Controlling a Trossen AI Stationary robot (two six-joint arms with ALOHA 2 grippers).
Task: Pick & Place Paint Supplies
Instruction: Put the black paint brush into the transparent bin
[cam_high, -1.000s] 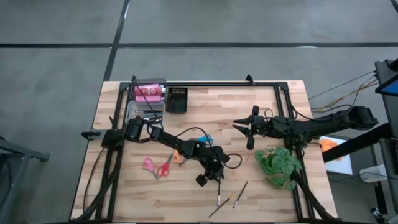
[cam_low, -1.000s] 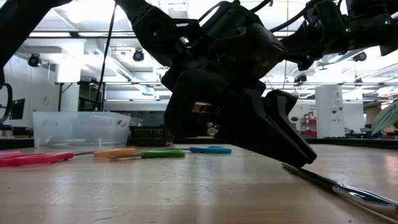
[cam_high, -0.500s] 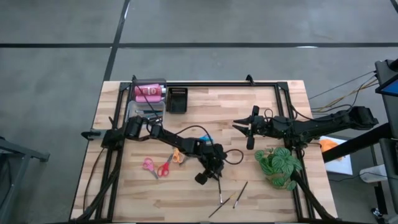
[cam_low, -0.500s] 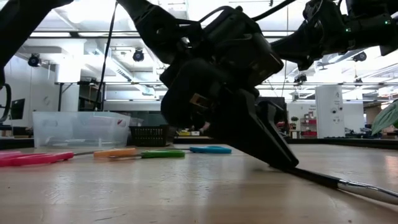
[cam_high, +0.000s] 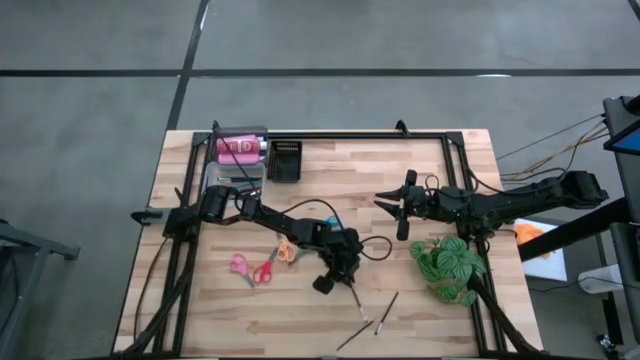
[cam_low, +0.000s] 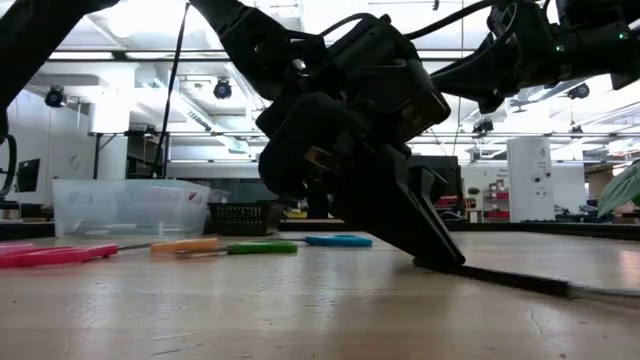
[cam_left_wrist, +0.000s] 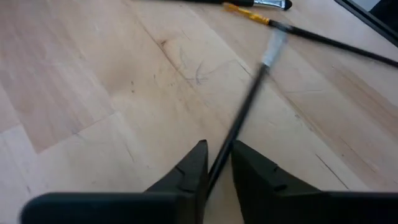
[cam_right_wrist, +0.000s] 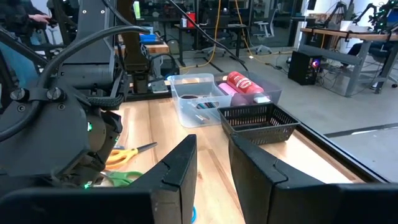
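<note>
- We see a thin black-handled brush (cam_left_wrist: 245, 112) lying on the wooden table (cam_high: 440, 310), its near end running in between the two dark fingertips of the left gripper (cam_left_wrist: 214, 163); in the left wrist view the jaws stand narrow and close on either side of the handle.
- Compared with a second ago, the left gripper (cam_high: 345, 283) has drawn its fingers in around this brush, and in the high view the brush (cam_high: 358, 302) now slants the other way, its far end pointing toward the table's front right.
- In the low view the left gripper (cam_low: 438, 262) has its fingertips down at the table surface, steeper than before, with the dark brush handle (cam_low: 520, 280) trailing out flat to the right.
- Two more brushes (cam_high: 372, 320) lie just beside it near the table's front edge; the left wrist view shows one with a black handle and an orange-yellow end (cam_left_wrist: 245, 12) and one black (cam_left_wrist: 348, 46).
- Pink and orange-handled scissors (cam_high: 258, 266) lie on the table left of the left arm, unmoved.
- At the back left corner a clear tub (cam_high: 225, 178) sits beside a pink bottle (cam_high: 238, 146) and a black tray (cam_high: 285, 160); the right wrist view shows a red-capped tube (cam_right_wrist: 242, 82) there too.
- The right gripper (cam_high: 405, 205) hangs over the table's right-centre, as it did before, its jaws only narrowly apart and empty in the right wrist view.
- A green leafy plant (cam_high: 448, 265) stands near the right edge, just in front of the right arm.
</note>
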